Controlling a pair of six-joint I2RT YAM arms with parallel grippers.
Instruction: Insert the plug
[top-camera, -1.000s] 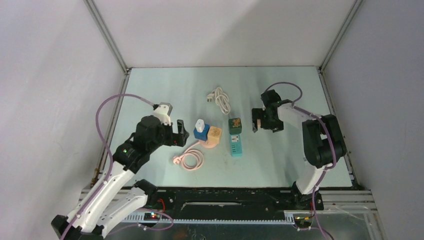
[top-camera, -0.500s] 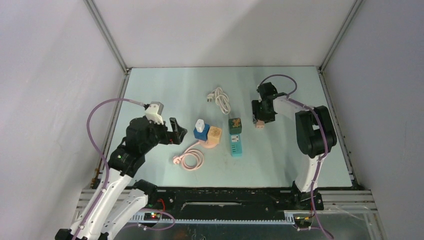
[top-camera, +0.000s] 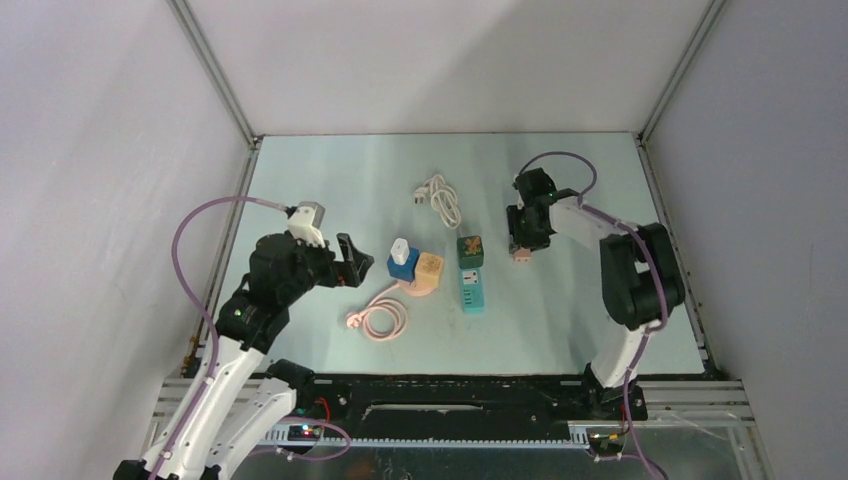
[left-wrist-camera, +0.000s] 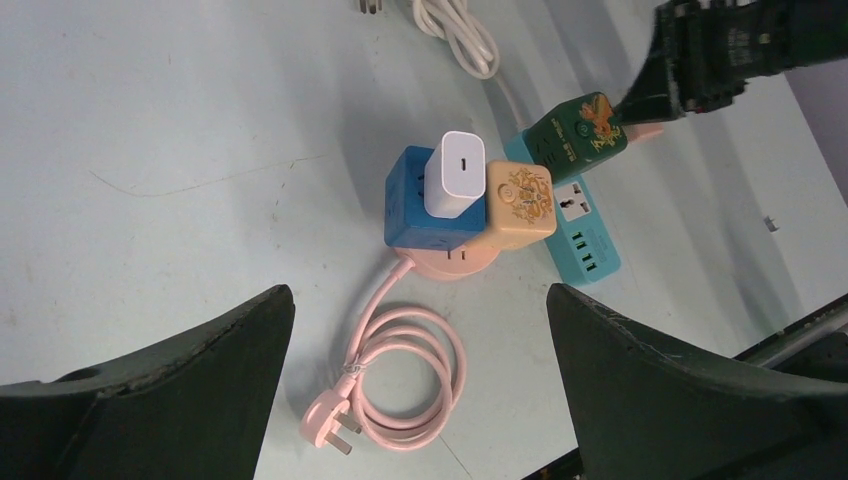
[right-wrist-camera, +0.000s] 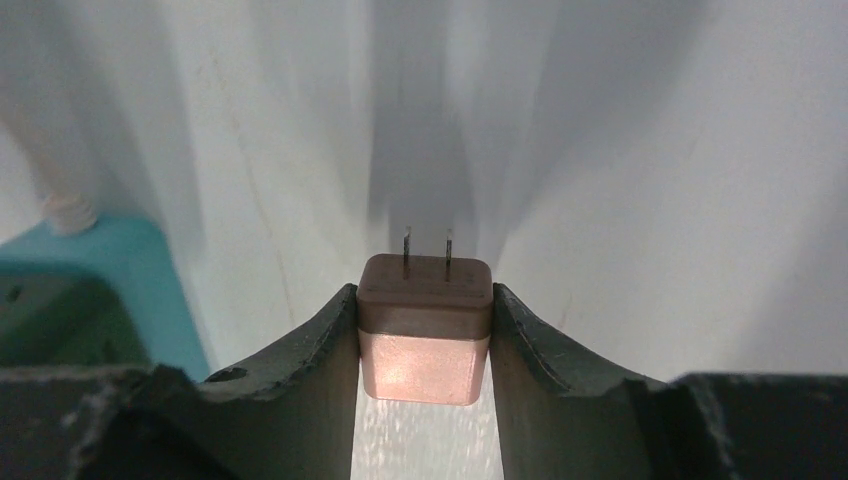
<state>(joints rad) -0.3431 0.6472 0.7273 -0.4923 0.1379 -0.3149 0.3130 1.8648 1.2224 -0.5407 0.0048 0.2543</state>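
The teal power strip (top-camera: 472, 290) lies mid-tabletop. The plug (right-wrist-camera: 425, 325), a small pinkish block with two thin prongs, is near its right side, grasped by the right jaws of the outstretched right arm (top-camera: 575, 222). The left jaws hang released.

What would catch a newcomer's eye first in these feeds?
The pink plug clamped in the right pincer, prongs outward, right of the green cube. Then the colourful socket cluster mid-table, a white charger seated in the blue cube, with the open left pincer hovering beside it.
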